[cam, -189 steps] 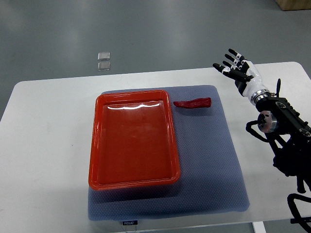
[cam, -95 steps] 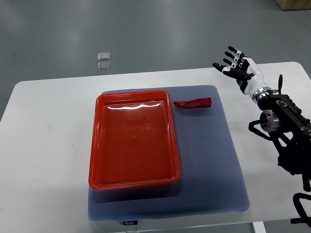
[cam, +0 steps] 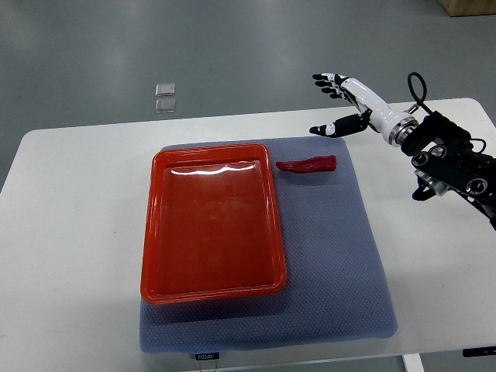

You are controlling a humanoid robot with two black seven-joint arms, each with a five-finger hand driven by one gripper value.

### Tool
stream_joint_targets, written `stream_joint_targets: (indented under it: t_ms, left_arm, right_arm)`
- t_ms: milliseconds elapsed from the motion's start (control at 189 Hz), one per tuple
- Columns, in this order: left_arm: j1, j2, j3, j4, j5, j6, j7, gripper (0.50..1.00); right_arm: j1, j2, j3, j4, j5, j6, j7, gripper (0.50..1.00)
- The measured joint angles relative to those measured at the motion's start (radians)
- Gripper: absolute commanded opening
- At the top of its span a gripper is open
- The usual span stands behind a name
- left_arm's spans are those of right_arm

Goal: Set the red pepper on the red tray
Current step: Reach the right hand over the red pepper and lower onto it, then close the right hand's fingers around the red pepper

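A red pepper (cam: 308,164) lies on the blue-grey mat (cam: 333,240), just right of the red tray's far right corner. The red tray (cam: 212,222) is empty and sits on the left half of the mat. My right hand (cam: 335,105) hovers above the table's far edge, up and right of the pepper, fingers spread and holding nothing. Its arm (cam: 446,155) comes in from the right edge. The left arm is out of view.
The mat lies on a white table (cam: 70,232). Two small clear squares (cam: 165,97) lie on the grey floor beyond the table. A cardboard box corner (cam: 469,6) shows at the top right.
My right hand has swung left and farther out, from over the table's right rear corner to above the far edge nearer the pepper, turning its palm sideways. The pepper and tray have not moved.
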Motion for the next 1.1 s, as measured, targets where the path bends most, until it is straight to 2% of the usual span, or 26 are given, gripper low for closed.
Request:
stream_joint_targets:
  t_ms: [132,285,560,814,1099]
  left_arm:
    - [0.0,0.0,0.0,0.0,0.0,0.0,0.0,1.0]
    - [0.0,0.0,0.0,0.0,0.0,0.0,0.0,1.0]
    - [0.0,0.0,0.0,0.0,0.0,0.0,0.0,1.0]
    - [0.0,0.0,0.0,0.0,0.0,0.0,0.0,1.0]
    - [0.0,0.0,0.0,0.0,0.0,0.0,0.0,1.0]
  right_arm:
    - [0.102,-0.017,-0.238,0.027,-0.018,-0.033,0.001,0.893]
    - [0.149,-0.008,-0.36,0.031,-0.067,-0.054,-0.005,0.889]
    - [0.182,0.015,-0.449,0.019,-0.138,-0.07,-0.044,0.866]
    - [0.175,0.071,-0.483,-0.052,-0.187,-0.085,-0.084,0.797]
    - [0.165,0.101,-0.509,-0.087,-0.21,-0.09,-0.102,0.77]
